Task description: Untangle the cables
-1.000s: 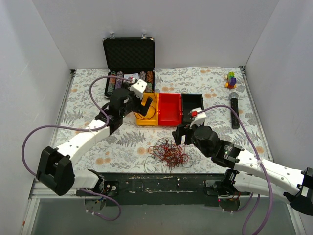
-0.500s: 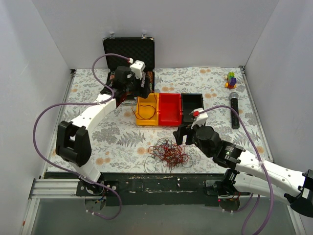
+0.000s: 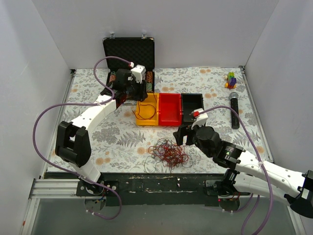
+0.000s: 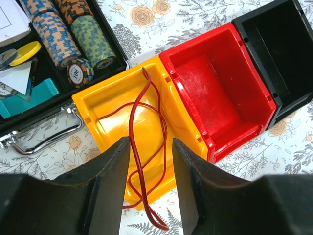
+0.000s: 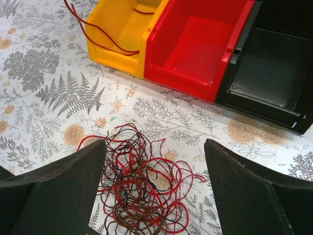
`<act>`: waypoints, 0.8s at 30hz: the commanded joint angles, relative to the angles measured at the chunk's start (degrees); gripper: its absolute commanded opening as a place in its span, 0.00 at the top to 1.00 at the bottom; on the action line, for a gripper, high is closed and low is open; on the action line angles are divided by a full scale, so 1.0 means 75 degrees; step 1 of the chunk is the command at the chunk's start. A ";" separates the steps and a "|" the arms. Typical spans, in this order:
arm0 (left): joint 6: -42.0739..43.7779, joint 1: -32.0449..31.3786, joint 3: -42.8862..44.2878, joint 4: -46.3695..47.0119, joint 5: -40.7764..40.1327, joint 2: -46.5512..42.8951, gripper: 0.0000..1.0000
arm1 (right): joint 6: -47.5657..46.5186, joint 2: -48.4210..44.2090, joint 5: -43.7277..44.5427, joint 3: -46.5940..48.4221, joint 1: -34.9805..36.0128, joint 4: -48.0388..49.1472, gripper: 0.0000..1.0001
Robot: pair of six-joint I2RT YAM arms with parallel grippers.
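The cables (image 3: pixel 168 152) lie in a loose nest of red and dark brown loops on the flowered table (image 3: pixel 122 142), near its front edge, between the two arms. One red wire (image 4: pixel 146 147) lies apart from the nest in the yellow bin (image 4: pixel 112 93), one end hanging over the bin's wall onto the table. The only legible writing is "100" on a chip (image 4: pixel 74 73) in the open case (image 4: pixel 54 110) just beside that bin. The left gripper (image 4: pixel 150 143) hangs above the yellow bin, its fingers a narrow gap apart and pinching nothing. The right gripper (image 5: pixel 155 159) is spread wide over the nest's far edge and holds nothing. A red bin (image 4: pixel 215 93) and a black bin (image 4: pixel 279 44) stand in a row with the yellow one.
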 commanded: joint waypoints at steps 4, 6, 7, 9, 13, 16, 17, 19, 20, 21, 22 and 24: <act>0.0329 0.0020 -0.0166 0.0330 -0.0406 -0.0582 0.60 | 0.0065 -0.0089 -0.0014 -0.0007 -0.0042 0.0314 0.11; 0.0388 0.0020 -0.0237 0.0296 -0.0359 -0.0594 0.65 | 0.0065 -0.0089 -0.0002 -0.0007 -0.0054 0.0302 0.11; 0.0423 0.0020 -0.0307 0.0295 -0.0312 -0.0606 0.69 | 0.0065 -0.0112 -0.0014 -0.0007 -0.0054 0.0302 0.11; 0.0482 0.0008 -0.0447 0.0284 -0.0312 -0.0629 0.79 | 0.0054 -0.0112 -0.0014 -0.0019 -0.0054 0.0314 0.11; 0.0518 -0.0003 -0.0717 0.0260 -0.0371 -0.0687 0.92 | 0.0065 -0.0136 -0.0002 -0.0019 -0.0078 0.0302 0.11; 0.0564 -0.0120 -0.0951 0.0377 -0.0557 -0.0734 1.00 | 0.0054 -0.0148 -0.0026 -0.0043 -0.0089 0.0314 0.11; 0.0599 -0.0178 -0.1010 0.0436 -0.0651 -0.0746 1.00 | 0.0053 -0.0148 -0.0037 -0.0043 -0.0089 0.0314 0.11; 0.0704 -0.0342 -0.1139 0.0599 -0.0745 -0.0758 1.00 | 0.0077 -0.0124 -0.0026 -0.0066 -0.0089 0.0314 0.11; 0.0740 -0.0447 -0.1197 0.0658 -0.0804 -0.0723 1.00 | 0.0088 -0.0124 -0.0037 -0.0066 -0.0089 0.0314 0.11; 0.0810 -0.0565 -0.1210 0.0705 -0.0909 -0.0665 1.00 | 0.0112 -0.0124 -0.0037 -0.0066 -0.0089 0.0314 0.11; 0.0880 -0.0682 -0.1186 0.0717 -0.1130 -0.0537 1.00 | 0.0124 -0.0136 -0.0037 -0.0066 -0.0089 0.0302 0.11; 0.1056 -0.0986 -0.1116 0.0706 -0.1564 -0.0279 1.00 | 0.0147 -0.0147 -0.0026 -0.0078 -0.0089 0.0290 0.11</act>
